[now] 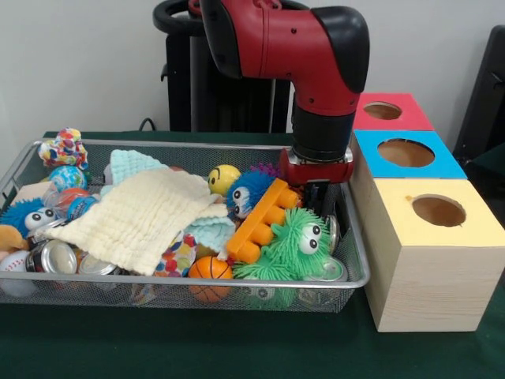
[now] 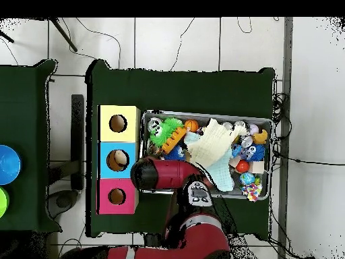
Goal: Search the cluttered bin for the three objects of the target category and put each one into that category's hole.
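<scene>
The wire mesh bin (image 1: 359, 260) is packed with toys, cloths and cans. My gripper (image 1: 319, 205) hangs low over the bin's right end, just behind a green fuzzy toy with eyes (image 1: 296, 245) and beside an orange ridged block (image 1: 260, 219). Its tips are dark and partly hidden by these toys. A blue fuzzy toy (image 1: 248, 189), a yellow smiley ball (image 1: 223, 178) and a small basketball (image 1: 210, 270) lie nearby. A cream cloth (image 1: 138, 217) covers the bin's middle. In the overhead view the arm (image 2: 162, 174) hides the gripper at the bin's (image 2: 202, 113) right end.
Three wooden boxes with round holes stand right of the bin: yellow top (image 1: 473, 225) nearest, blue (image 1: 442, 162), red (image 1: 414, 114) farthest. Cans (image 1: 55, 257), a baseball (image 1: 12, 264), another blue fuzzy toy (image 1: 20, 215) and a spotted toy (image 1: 65, 148) fill the bin's left end.
</scene>
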### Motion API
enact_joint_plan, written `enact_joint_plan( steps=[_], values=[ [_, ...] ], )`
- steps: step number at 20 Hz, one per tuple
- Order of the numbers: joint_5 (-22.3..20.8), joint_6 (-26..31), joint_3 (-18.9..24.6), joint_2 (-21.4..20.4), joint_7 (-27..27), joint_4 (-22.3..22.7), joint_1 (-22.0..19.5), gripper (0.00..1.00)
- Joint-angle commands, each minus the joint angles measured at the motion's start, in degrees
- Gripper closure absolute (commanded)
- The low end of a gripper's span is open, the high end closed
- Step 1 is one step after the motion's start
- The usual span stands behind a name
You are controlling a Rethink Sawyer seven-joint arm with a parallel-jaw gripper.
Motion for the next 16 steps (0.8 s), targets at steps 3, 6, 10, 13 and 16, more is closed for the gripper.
enact_joint_plan(
  steps=[3,6,10,13,16],
  values=[
    [-2.65,0.77,3.65,1.05,4.36,-1.33,-1.08,1.0],
    [-3.3,1.58,5.36,-2.96,3.07,1.46,-3.13,1.0],
    [-3.49,5.5,7.53,-9.01,1.19,4.94,-5.75,1.0],
    [-3.81,7.46,7.77,-11.66,0.83,6.21,-6.03,1.0],
    [-4.19,7.76,7.99,-12.67,0.94,6.86,-6.21,1.0]
  ],
)
